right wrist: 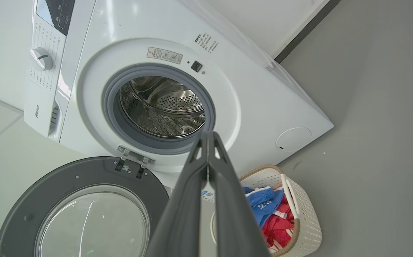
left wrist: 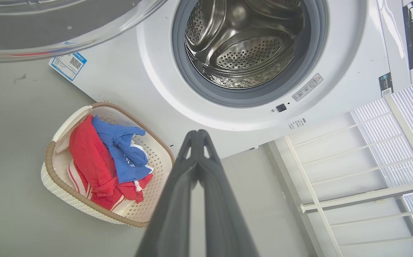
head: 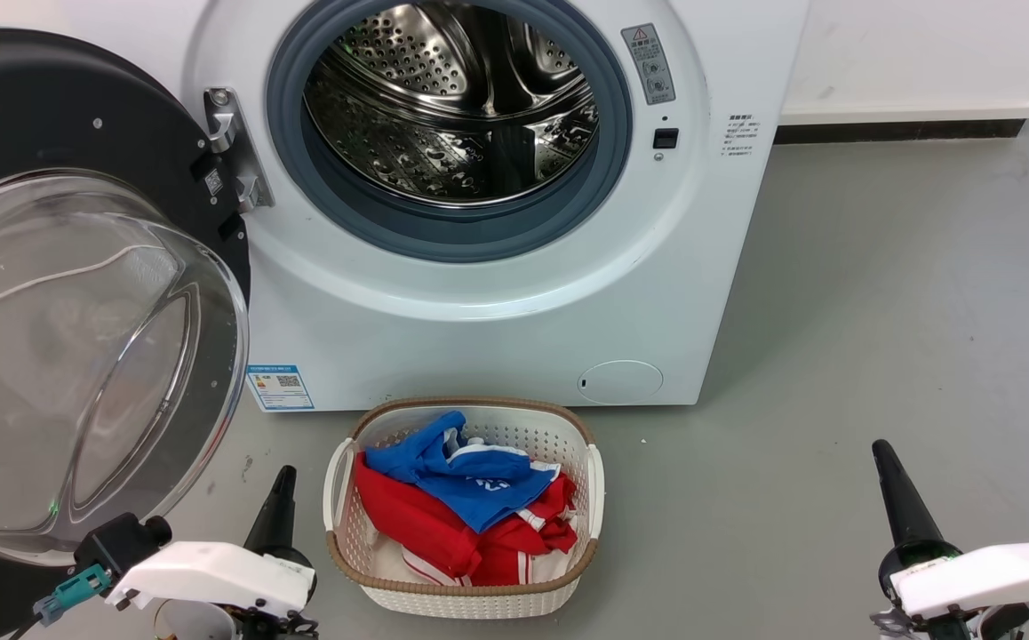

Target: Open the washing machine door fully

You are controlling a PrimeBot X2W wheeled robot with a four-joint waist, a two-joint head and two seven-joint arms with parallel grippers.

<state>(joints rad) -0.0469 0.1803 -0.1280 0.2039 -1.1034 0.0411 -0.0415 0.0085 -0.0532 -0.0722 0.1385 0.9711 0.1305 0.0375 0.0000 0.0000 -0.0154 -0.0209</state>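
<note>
Lighting: bright, even and white, with no hard-edged shadows.
Shadow: a soft grey band on the floor (head: pixel 750 293) along the right side of the washing machine (head: pixel 497 329), and a faint rim of shade under the laundry basket (head: pixel 466 604).
Glare: white highlights on the steel drum (head: pixel 470 98); pale streaks across the glass of the door (head: pixel 79 356).
Focus: head view sharp throughout.
Distortion: both wrist views bow the machine's straight edges towards the corners.
</note>
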